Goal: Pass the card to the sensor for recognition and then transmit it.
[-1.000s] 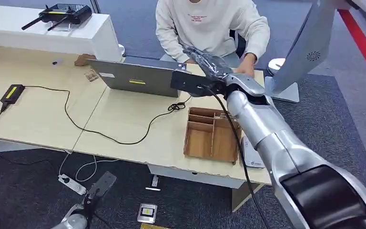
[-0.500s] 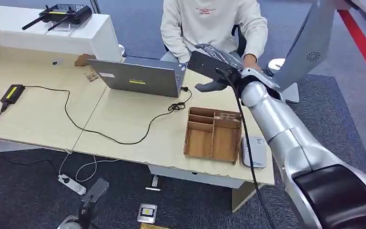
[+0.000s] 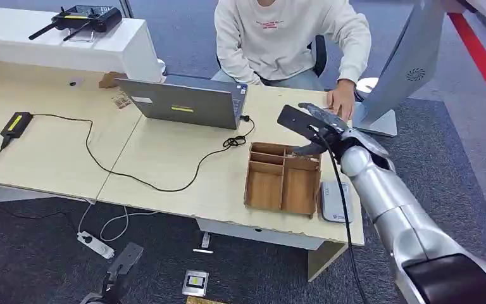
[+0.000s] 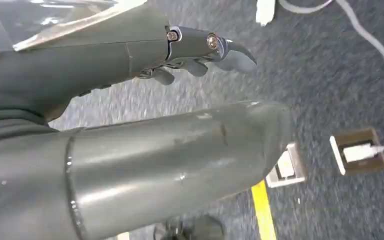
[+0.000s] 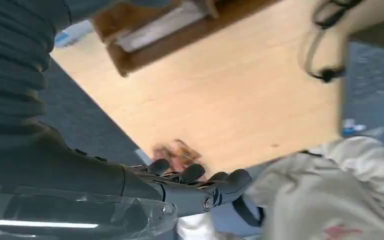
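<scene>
Head view: the table (image 3: 183, 171) carries a wooden tray (image 3: 283, 178) and grey sensor (image 3: 333, 201). Above them the right hand (image 3: 313, 126) is held — fingers released, nothing grasped. No card can be made out — a restart could be forced.

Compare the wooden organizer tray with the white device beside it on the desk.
The wooden organizer tray is brown, walled and split into compartments; the white device is pale, flat and undivided. The tray has the larger footprint. The tray sits left of the device, which lies nearer the desk's right end. Both rest near the front edge.
</scene>
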Robot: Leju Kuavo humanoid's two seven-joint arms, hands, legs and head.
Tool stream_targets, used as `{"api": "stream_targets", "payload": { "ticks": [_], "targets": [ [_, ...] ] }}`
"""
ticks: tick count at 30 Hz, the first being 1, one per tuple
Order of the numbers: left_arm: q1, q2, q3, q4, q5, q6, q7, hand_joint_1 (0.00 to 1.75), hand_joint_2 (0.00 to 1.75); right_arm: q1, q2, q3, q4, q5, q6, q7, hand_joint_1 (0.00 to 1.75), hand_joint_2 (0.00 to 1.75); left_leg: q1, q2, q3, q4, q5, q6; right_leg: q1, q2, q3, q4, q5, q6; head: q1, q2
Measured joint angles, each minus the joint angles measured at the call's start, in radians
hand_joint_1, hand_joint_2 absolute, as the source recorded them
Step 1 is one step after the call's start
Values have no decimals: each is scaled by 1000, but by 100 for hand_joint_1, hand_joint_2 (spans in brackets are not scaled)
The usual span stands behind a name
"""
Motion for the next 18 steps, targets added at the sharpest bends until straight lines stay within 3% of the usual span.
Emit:
{"api": "stream_targets", "payload": {
  "ticks": [13,17,18],
  "targets": [
    [-46,-76,48,107,-173,-11,21,0,0,154,-138,-45,-253,77,30,68,0,175,-1,0,0,0,0,0,-1,1,0,0,0,0,0,0],
    [-50,-149,71,127,-250,101,55,0,0,188,-172,-65,-310,97,25,72,0,175,-3,0,0,0,0,0,-2,0,0,0,0,0,0,0],
    [-49,-166,74,130,-277,103,67,0,0,199,-177,-72,-322,105,23,72,0,175,-2,0,0,0,0,0,-2,0,0,0,0,0,0,0]
  ]
}}
